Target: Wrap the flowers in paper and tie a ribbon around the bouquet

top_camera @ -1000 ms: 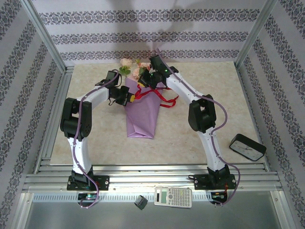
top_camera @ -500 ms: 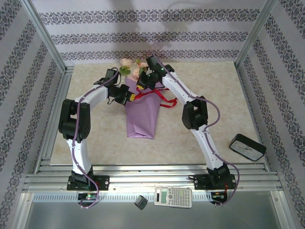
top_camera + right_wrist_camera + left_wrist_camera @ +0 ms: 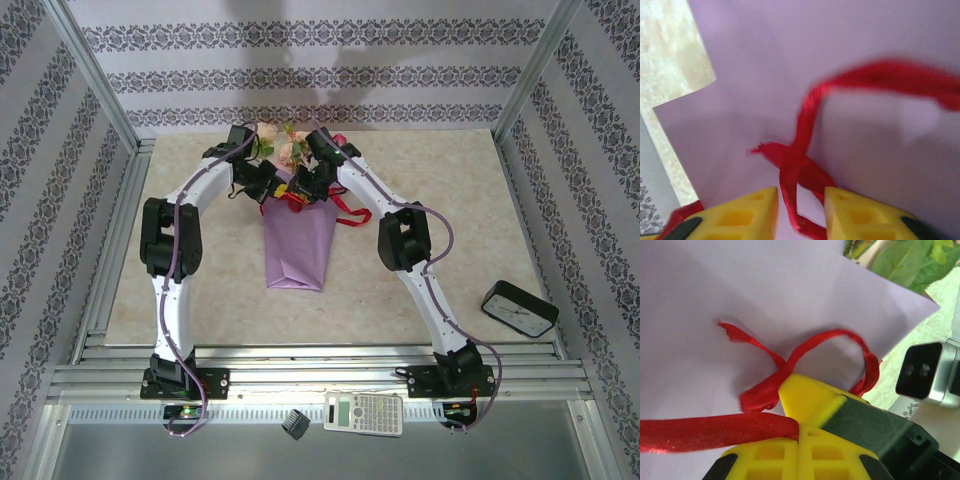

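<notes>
The bouquet (image 3: 296, 243) lies on the table as a purple paper (image 3: 740, 285) cone, with the flowers (image 3: 276, 140) sticking out at the far end. A red ribbon (image 3: 346, 213) crosses the cone near its wide end and trails off to the right. My left gripper (image 3: 799, 427) is shut on a ribbon (image 3: 715, 432) strand over the paper. My right gripper (image 3: 801, 200) faces it, open, with crossed ribbon (image 3: 880, 77) strands running loose between its fingers. In the top view both grippers, left (image 3: 270, 185) and right (image 3: 301, 186), meet over the cone's wide end.
A black clock (image 3: 518, 308) lies at the table's right front. A calculator (image 3: 364, 412) and a small black object (image 3: 294, 424) sit on the near rail. Patterned walls close the table on three sides. The right wrist's camera (image 3: 927, 375) is close beside my left fingers.
The left gripper has moved slightly toward the flowers, and the right one has come down over the cone's wide end. The right gripper's jaws have come apart off the ribbon. The left stays shut on its strand.
</notes>
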